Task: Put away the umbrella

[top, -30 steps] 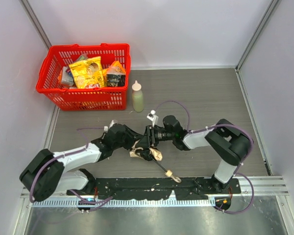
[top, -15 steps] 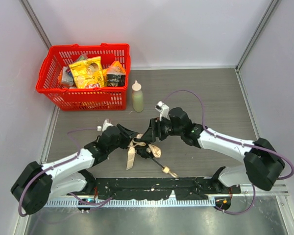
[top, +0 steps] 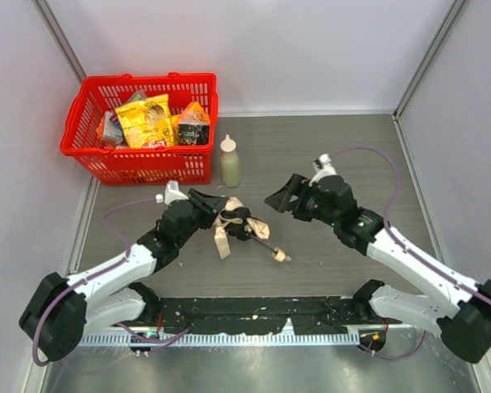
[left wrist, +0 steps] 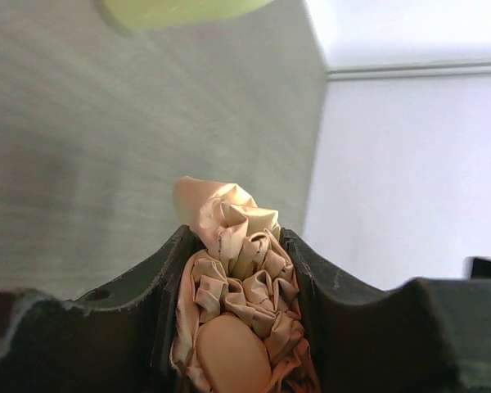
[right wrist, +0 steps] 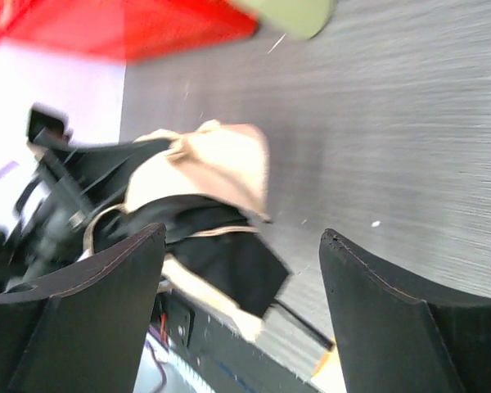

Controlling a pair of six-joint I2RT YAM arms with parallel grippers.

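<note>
The beige umbrella point(top: 239, 221) point(top: 229, 219) is bunched in my left gripper, with its thin black shaft and pale knob handle point(top: 280, 256) pointing toward the near right. The left wrist view shows crumpled beige fabric point(left wrist: 237, 295) pinched between the fingers. My right gripper point(top: 280, 196) is open and empty, a little to the right of the umbrella; its wrist view shows the umbrella's fabric point(right wrist: 204, 168) ahead of the wide-apart fingers.
A red basket point(top: 90, 151) holding snack packets stands at the back left. A pale green squeeze bottle point(top: 229, 162) stands just right of it, behind the umbrella. Grey walls close the table on three sides.
My right gripper has let go of the umbrella and drawn back to the right. My left gripper has carried the umbrella a little farther from the near edge.
</note>
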